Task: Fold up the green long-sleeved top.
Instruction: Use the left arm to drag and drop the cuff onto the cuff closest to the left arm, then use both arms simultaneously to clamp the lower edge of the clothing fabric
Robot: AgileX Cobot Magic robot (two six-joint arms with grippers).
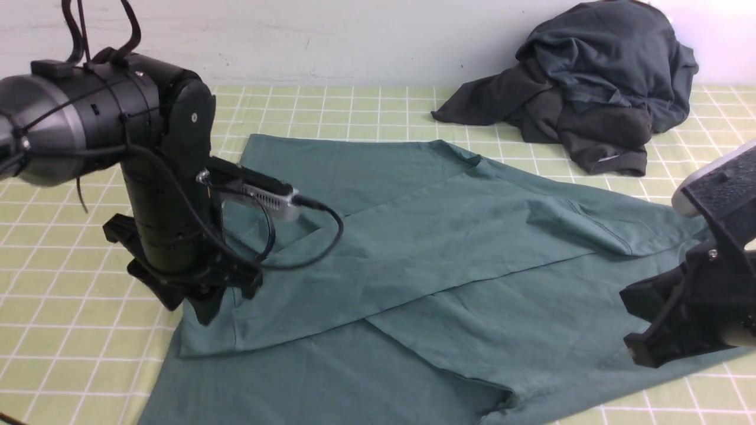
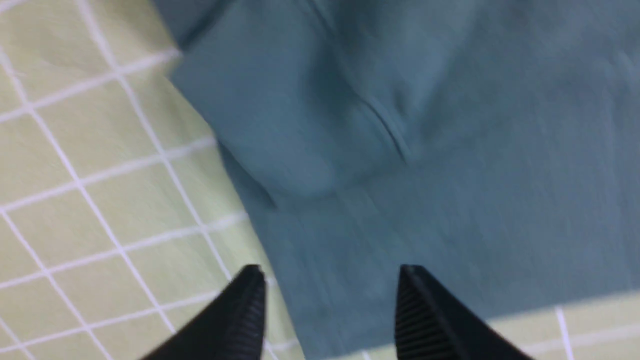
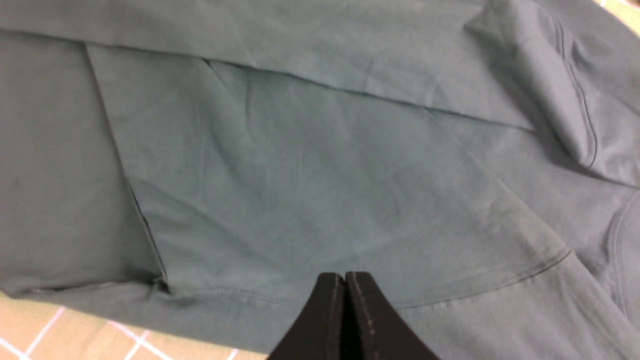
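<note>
No text, label or number seems readable, though one view is blurred.

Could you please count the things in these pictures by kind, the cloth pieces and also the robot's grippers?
Green garments: 1, the green long-sleeved top, partly folded.
Dark garments: 1, a dark grey heap; whether it is one piece only, I cannot tell.
Grippers: 2, the left gripper open, the right gripper shut.
Total: 4
</note>
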